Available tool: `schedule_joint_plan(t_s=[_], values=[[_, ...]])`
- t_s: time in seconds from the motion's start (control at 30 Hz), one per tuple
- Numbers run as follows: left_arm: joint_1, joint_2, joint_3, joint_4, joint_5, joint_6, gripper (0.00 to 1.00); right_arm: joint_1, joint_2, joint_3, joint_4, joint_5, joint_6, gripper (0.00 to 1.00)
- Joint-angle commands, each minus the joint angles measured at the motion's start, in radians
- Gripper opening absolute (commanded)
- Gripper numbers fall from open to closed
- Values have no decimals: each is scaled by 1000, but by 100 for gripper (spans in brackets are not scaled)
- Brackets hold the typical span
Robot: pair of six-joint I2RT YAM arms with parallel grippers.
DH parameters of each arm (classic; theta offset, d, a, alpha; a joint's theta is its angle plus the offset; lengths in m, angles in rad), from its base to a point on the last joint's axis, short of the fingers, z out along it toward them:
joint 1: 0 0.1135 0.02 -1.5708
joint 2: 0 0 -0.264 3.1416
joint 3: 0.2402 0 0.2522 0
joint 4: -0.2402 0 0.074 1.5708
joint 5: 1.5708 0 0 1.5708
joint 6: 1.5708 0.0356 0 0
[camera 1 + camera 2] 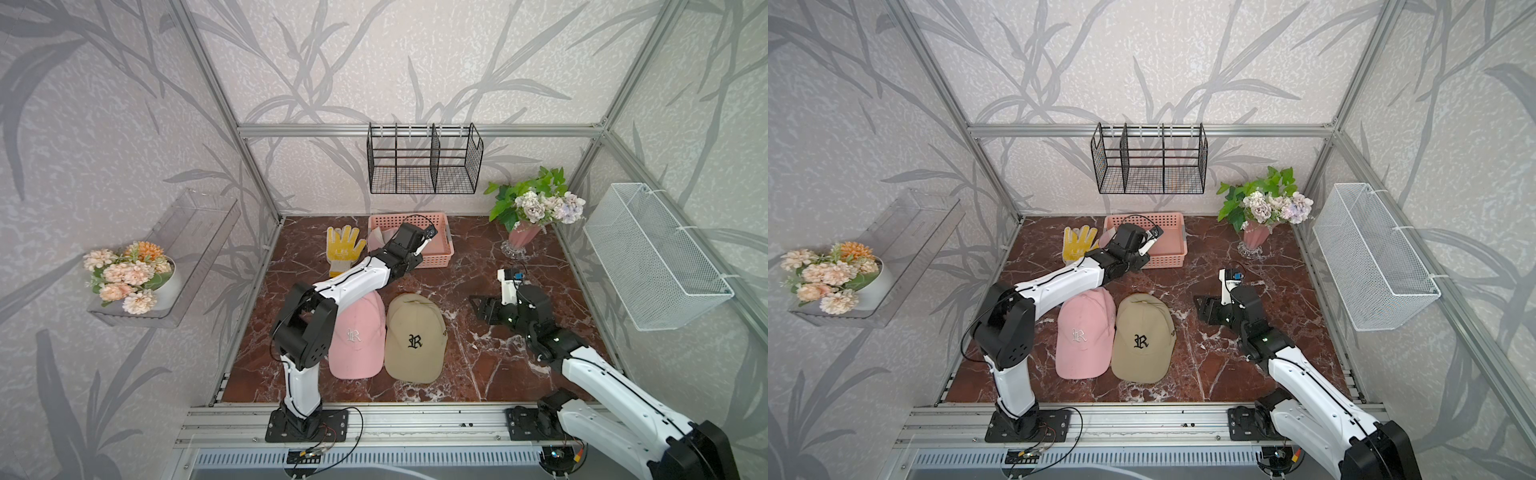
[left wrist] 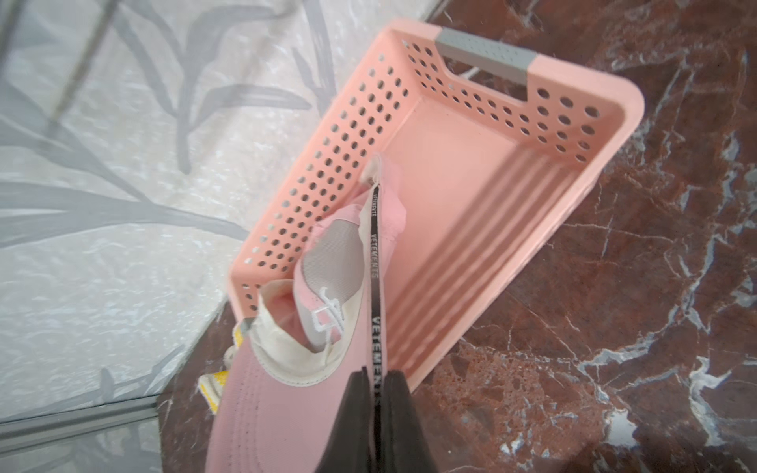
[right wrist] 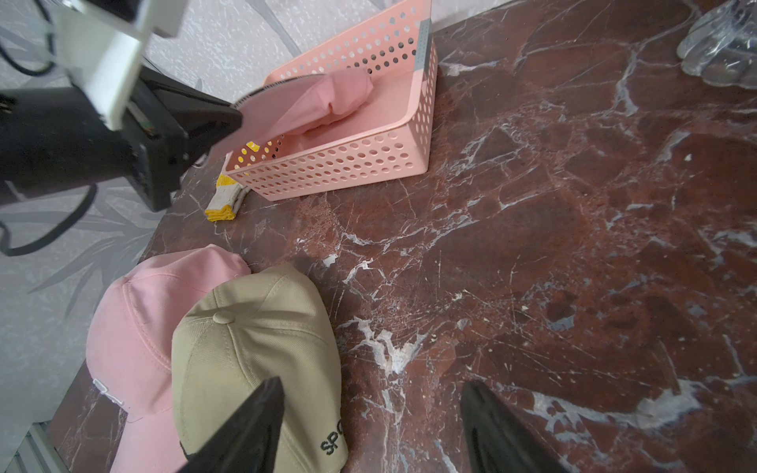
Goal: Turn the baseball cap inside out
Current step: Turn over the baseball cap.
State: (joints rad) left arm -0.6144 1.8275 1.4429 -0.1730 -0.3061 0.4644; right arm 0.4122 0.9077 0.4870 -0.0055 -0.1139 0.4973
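With left tool (image 2: pixel 375 383), clamped shut on the inside-out pink baseball cap (image 2: pixel 282 409), crown inside the pink basket (image 2: pixel 565 123); held right tool (image 3: pixel 372 387) apart over the worktop (image 3: pixel 573 245), beside the beige cap (image 3: pixel 254 348).

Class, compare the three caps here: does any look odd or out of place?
Yes. The held cap at the basket looks inside out: pale lining and black seam tape show, pinched by the left gripper. The pink cap and beige cap on the table lie right side out.
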Motion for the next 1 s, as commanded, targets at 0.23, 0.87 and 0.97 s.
schedule_joint_plan(t_s=[0.23,0.87,0.97], values=[[-73,-291,27,-24,78,35,0,-8,-28,158,24,27,-236,72],[-92,-516,-117,-82,763,-86,0,-41,38,473,-121,-193,-615,76],[-92,-527,-135,-70,815,-81,0,-42,50,481,-152,-202,-639,76]])
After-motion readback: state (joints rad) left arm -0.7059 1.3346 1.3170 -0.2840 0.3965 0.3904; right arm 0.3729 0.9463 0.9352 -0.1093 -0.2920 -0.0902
